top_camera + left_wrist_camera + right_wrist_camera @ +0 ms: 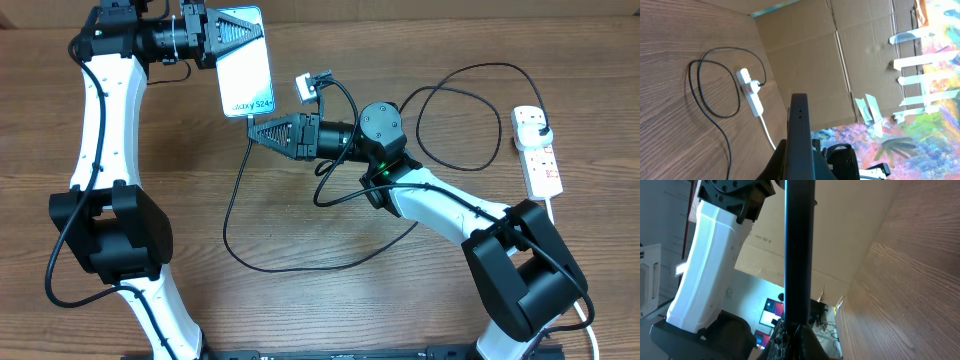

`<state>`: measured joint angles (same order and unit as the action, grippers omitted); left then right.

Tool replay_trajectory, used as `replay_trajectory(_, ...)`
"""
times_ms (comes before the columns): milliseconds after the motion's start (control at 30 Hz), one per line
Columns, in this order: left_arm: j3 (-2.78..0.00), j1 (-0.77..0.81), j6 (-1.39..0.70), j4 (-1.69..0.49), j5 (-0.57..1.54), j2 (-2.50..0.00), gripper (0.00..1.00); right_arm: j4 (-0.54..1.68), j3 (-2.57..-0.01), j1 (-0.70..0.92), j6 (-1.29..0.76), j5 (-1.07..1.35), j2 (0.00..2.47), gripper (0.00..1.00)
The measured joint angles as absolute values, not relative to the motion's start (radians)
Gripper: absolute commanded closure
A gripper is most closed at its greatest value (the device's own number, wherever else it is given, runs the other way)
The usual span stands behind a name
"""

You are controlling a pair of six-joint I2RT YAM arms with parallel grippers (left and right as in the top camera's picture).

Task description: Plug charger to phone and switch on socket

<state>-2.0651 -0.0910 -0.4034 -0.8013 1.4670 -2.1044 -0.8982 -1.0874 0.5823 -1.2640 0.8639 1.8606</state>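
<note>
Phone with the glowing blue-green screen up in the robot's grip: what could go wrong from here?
1. The slim, lit blue-teal phone is clamped at one end only by the left gripper; a push from the right gripper at its other end might twist it loose.
2. The thin black charger cable loops beside the right arm and could snag.

We are holding the left arm (110, 90) extended forward, wrist turned toward the right, with the left gripper (250, 36) clamped on the phone's (248, 78) upper end. We are holding the right arm (440, 200) bent and pointing leftward, the right gripper (256, 129) pinched on the charger's (232, 200) tip at the phone's lower edge.
</note>
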Motion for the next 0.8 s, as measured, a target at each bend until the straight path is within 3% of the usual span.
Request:
replay_trajectory(433,-2.065,-0.091,-0.332,-0.822,1.518,-2.104,0.96,-0.897,-1.087,0.582,-1.264,0.876,1.861,0.96)
replay_trajectory(800,-2.065,-0.093,-0.218,-0.970,1.518,-2.104,0.96,-0.897,-1.086,0.581,-1.264,0.929,1.861,0.96)
